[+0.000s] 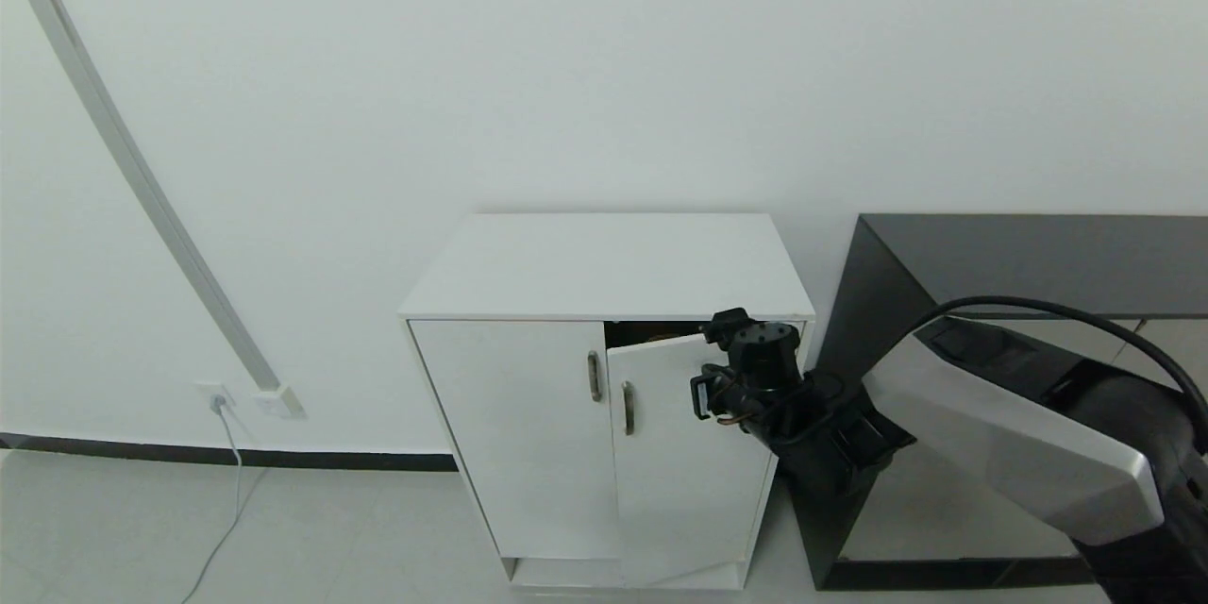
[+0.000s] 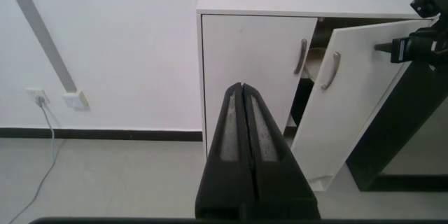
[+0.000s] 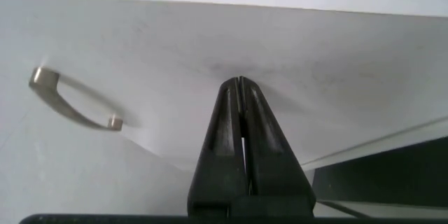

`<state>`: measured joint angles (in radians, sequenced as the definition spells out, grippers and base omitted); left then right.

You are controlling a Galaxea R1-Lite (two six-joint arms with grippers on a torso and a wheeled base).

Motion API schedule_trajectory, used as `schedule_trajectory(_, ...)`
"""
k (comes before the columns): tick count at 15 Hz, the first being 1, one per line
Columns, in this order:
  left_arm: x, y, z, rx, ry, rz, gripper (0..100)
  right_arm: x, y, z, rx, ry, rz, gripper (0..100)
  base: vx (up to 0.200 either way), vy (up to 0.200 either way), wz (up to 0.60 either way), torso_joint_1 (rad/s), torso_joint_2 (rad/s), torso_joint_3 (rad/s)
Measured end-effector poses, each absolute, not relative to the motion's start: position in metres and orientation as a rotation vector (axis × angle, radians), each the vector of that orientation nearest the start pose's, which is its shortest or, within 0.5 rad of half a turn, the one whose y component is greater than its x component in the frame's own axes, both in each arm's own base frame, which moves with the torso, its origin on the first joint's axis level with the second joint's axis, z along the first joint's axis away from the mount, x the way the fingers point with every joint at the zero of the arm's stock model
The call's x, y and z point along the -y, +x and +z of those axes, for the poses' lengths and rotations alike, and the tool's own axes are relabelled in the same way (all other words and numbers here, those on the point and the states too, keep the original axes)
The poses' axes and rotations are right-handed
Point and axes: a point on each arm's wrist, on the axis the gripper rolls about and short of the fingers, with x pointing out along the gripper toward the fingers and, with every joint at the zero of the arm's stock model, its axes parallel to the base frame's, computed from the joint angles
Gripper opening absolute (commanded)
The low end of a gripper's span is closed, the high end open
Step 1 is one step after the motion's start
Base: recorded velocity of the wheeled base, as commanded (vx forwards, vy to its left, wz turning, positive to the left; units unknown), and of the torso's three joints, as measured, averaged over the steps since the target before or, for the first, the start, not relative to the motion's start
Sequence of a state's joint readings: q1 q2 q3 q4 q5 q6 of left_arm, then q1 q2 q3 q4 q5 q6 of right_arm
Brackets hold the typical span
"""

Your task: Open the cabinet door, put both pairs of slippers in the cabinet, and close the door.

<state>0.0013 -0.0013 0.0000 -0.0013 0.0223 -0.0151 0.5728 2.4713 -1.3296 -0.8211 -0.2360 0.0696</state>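
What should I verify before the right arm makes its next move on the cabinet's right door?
1. Right door shut: not ok, it stands ajar, with its handle side swung out.
2. Left door shut: ok, flush with the cabinet.
3. Right gripper placement: ok, shut, with its tip at the right door's front face, beside the handle and not on it.
4. Left gripper clear of the door's swing: ok, shut, empty and held back from the cabinet.
5. Slippers inside: cannot tell, the interior behind the gap is dark.
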Motion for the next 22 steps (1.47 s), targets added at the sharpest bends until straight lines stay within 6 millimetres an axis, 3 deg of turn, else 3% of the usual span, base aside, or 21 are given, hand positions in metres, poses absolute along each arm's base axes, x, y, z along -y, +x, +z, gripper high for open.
schedule_trajectory(7, 0.000, -0.023, 0.076, 0.003, -0.015, 0.024, 0, -0.245, 0.429, 0.029, -0.310, -0.053, 0.280, 0, 0.000, 0.000, 0.00, 0.000, 0.00, 0.000)
schedule_trajectory(12, 0.000, -0.023, 0.076, 0.003, -0.016, 0.024, 0, -0.242, 0.433, 0.029, -0.304, -0.049, 0.271, 0, 0.000, 0.000, 0.00, 0.000, 0.00, 0.000)
schedule_trajectory(17, -0.001, -0.023, 0.076, 0.003, -0.015, 0.023, 0, -0.241, 0.430, 0.025, -0.317, -0.054, 0.267, 0, 0.000, 0.000, 0.00, 0.000, 0.00, 0.000)
schedule_trajectory(22, 0.000, -0.023, 0.076, 0.003, -0.015, 0.024, 0, -0.227, 0.405, 0.027, -0.320, -0.054, 0.269, 0, 0.000, 0.000, 0.00, 0.000, 0.00, 0.000)
